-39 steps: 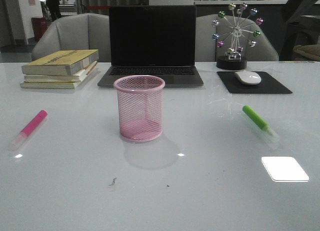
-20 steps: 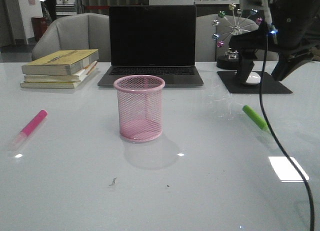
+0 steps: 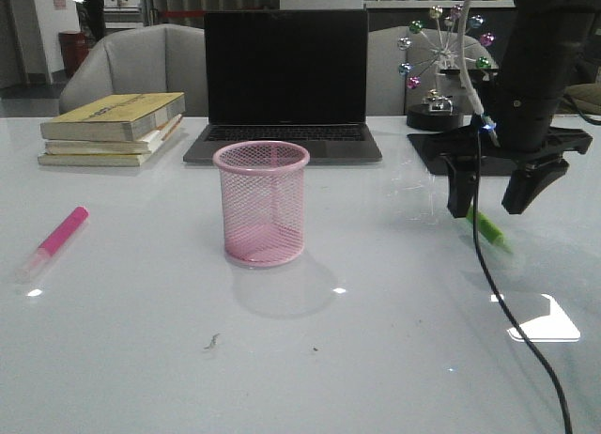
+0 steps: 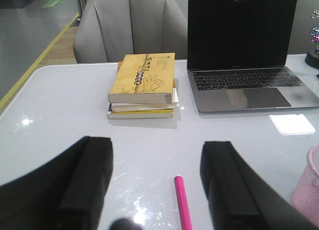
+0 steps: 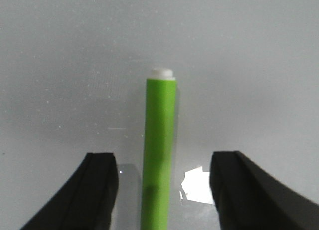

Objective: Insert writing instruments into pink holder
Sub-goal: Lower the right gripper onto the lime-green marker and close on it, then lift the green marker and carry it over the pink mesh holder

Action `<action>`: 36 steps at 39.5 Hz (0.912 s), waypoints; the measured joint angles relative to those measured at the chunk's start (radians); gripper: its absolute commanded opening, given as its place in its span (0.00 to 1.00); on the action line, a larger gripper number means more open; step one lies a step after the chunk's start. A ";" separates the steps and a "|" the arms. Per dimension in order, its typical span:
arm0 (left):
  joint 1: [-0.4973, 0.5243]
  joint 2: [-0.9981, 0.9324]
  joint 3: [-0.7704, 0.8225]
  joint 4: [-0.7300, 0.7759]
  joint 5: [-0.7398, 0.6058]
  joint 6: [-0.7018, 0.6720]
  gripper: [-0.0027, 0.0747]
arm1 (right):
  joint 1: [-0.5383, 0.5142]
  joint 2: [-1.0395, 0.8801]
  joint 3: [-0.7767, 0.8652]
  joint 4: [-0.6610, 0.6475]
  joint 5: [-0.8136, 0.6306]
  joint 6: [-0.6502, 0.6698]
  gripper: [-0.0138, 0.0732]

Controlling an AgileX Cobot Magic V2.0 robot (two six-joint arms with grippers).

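The pink mesh holder [image 3: 262,205] stands upright at the table's middle, with nothing in it; its edge [image 4: 310,190] shows in the left wrist view. The green highlighter [image 3: 489,229] lies flat on the right. My right gripper [image 3: 490,201] hangs open just above it, one finger on each side; the marker [image 5: 159,145] runs between the fingers, untouched. On the left lies the pink highlighter [image 3: 58,239]. My left gripper [image 4: 155,190] is open above the table, with nothing between its fingers. The left arm is outside the front view.
A laptop [image 3: 285,82] stands open behind the holder. Stacked books [image 3: 115,127] lie at the back left. A mouse pad [image 3: 432,150] and a ferris-wheel ornament [image 3: 437,54] sit at the back right, partly behind my right arm. A cable [image 3: 502,302] hangs down from that arm.
My right arm has come into view from the upper right and dropped down over the green highlighter, fingers open on either side of it. Both markers and the holder have stayed put.
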 measured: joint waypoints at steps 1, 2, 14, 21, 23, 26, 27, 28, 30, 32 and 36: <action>0.000 0.000 0.000 0.000 0.000 0.000 0.63 | 0.000 0.004 0.000 0.000 0.000 0.000 0.68; 0.000 0.000 0.000 0.000 0.000 0.000 0.63 | 0.000 0.007 -0.001 0.000 0.002 0.000 0.68; 0.000 0.000 0.000 0.000 0.000 0.000 0.63 | 0.000 0.032 -0.003 -0.003 0.015 0.001 0.66; 0.000 0.000 0.000 0.000 0.000 0.000 0.63 | 0.000 0.032 -0.003 -0.003 0.015 0.001 0.42; 0.000 0.000 0.000 0.000 0.000 0.000 0.63 | 0.000 0.032 -0.003 -0.003 0.015 0.001 0.33; 0.000 0.000 0.000 0.000 0.000 0.000 0.63 | 0.000 0.032 -0.005 -0.003 0.015 0.002 0.22; 0.000 0.000 0.000 0.000 0.000 0.000 0.63 | 0.000 0.032 -0.005 -0.003 0.015 0.002 0.21; 0.000 0.000 0.000 0.000 0.000 0.000 0.63 | 0.000 0.032 -0.005 -0.003 0.015 0.002 0.22; 0.000 0.000 0.000 0.000 0.000 0.000 0.63 | 0.000 0.032 -0.005 -0.003 0.015 0.002 0.22; 0.000 0.000 0.000 0.000 0.000 0.000 0.63 | 0.000 0.032 -0.005 -0.003 0.005 0.002 0.22; 0.000 0.000 0.000 0.000 0.000 0.000 0.63 | 0.000 0.026 -0.005 -0.003 -0.038 0.002 0.22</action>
